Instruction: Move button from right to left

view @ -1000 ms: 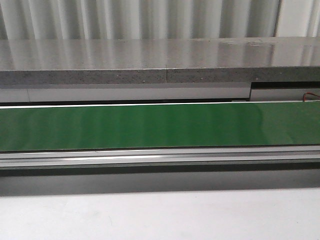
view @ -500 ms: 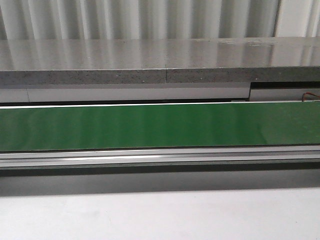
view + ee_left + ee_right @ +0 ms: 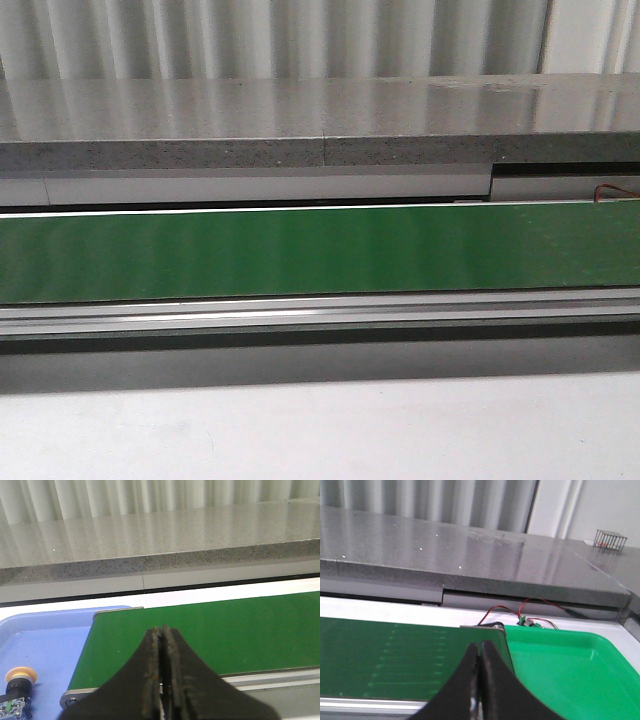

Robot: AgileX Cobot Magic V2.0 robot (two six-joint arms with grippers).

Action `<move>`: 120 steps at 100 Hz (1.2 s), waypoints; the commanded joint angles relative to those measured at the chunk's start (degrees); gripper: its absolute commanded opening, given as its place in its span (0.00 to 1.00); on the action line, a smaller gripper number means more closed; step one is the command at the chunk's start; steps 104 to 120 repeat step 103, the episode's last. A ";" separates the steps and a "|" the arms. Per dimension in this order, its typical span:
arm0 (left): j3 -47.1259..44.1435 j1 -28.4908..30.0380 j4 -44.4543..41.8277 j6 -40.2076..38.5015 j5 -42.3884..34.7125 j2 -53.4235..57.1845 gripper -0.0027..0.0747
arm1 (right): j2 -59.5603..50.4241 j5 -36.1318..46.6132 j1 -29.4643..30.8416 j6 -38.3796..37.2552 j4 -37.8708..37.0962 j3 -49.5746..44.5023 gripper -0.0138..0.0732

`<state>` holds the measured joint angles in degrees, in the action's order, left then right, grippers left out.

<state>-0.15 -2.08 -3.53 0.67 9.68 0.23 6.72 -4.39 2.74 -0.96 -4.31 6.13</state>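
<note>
The button [image 3: 17,686], with a yellow-orange cap, black collar and blue-grey block, lies in the blue tray [image 3: 45,645] at the left end of the green belt [image 3: 210,635]. My left gripper [image 3: 161,630] is shut and empty over the belt's near edge, to the right of the button. My right gripper [image 3: 480,647] is shut and empty over the belt's right end [image 3: 395,655], beside the green tray [image 3: 560,675]. Neither gripper shows in the front view.
The green conveyor belt [image 3: 320,250] runs across the front view, with a metal rail [image 3: 320,315] before it and a grey stone ledge [image 3: 320,125] behind. Red and black wires [image 3: 520,611] and a small circuit board lie behind the green tray. A wire basket [image 3: 610,539] stands far back.
The front view has shifted slightly: the ledge gap and the wire at the right edge sit a little further left. Nothing else has changed on the belt.
</note>
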 commanded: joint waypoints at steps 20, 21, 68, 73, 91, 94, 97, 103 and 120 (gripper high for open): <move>-2.31 0.00 0.18 -0.67 -4.83 1.81 0.01 | -7.93 4.94 1.13 -0.62 -0.16 -6.51 0.08; -2.31 0.00 0.18 -0.67 -4.83 1.81 0.01 | -8.30 4.39 1.13 -0.62 -0.16 -6.44 0.08; -2.31 0.00 0.18 -0.67 -4.96 1.81 0.01 | -8.53 4.39 1.13 -0.62 -0.09 -6.52 0.08; -2.31 0.00 0.18 -0.67 -4.96 1.81 0.01 | -8.53 4.39 1.13 -0.62 -0.09 -6.52 0.08; -2.31 0.00 0.18 -0.67 -4.96 1.81 0.01 | -8.53 4.39 1.13 -0.62 -0.09 -6.52 0.08; -2.31 0.00 0.18 -0.67 -4.96 1.81 0.01 | -8.53 4.39 1.13 -0.62 -0.09 -6.52 0.08; -2.31 0.00 0.18 -0.67 -4.96 1.81 0.01 | -8.53 4.39 1.13 -0.62 -0.09 -6.52 0.08; -2.31 0.00 0.18 -0.67 -4.96 1.81 0.01 | -8.53 4.39 1.13 -0.62 -0.09 -6.52 0.08; -2.31 0.00 0.18 -0.67 -4.96 1.81 0.01 | -8.53 4.39 1.13 -0.62 -0.09 -6.52 0.08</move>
